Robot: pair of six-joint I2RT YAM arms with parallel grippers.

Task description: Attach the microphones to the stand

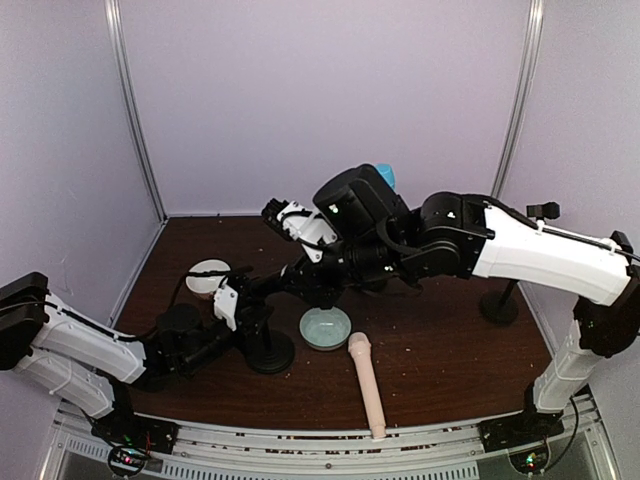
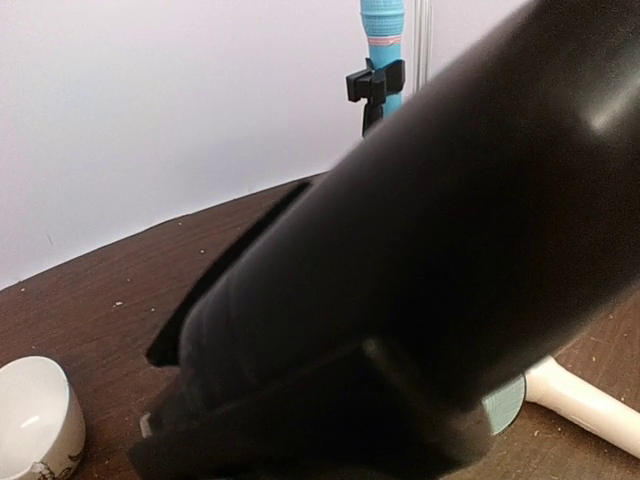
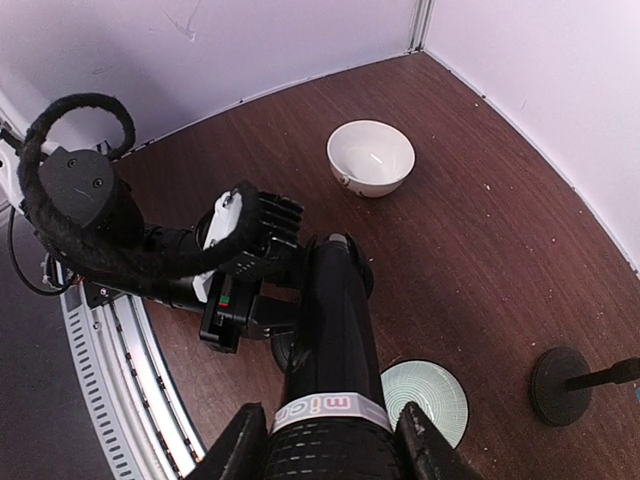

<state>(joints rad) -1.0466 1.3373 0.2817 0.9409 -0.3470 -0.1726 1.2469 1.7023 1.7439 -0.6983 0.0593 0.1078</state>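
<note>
My right gripper [image 3: 330,440] is shut on the head end of the black microphone [image 3: 335,330], fingers on either side of its printed band. The microphone slants down to the clip of a black stand [image 1: 268,352] with a round base. My left gripper [image 1: 245,318] is near the top of that stand's post, shut on it; in the left wrist view the black microphone [image 2: 450,200] hides its jaws. The light blue microphone [image 2: 382,30] stands upright in a black clip at the back. The pink-beige microphone [image 1: 366,385] lies loose on the table near the front.
A pale green bowl [image 1: 325,327] sits just right of the stand's base. A white bowl [image 1: 208,275] is at the back left. Another stand's round base [image 1: 497,306] is at the right, near the wall. Walls enclose the table on three sides.
</note>
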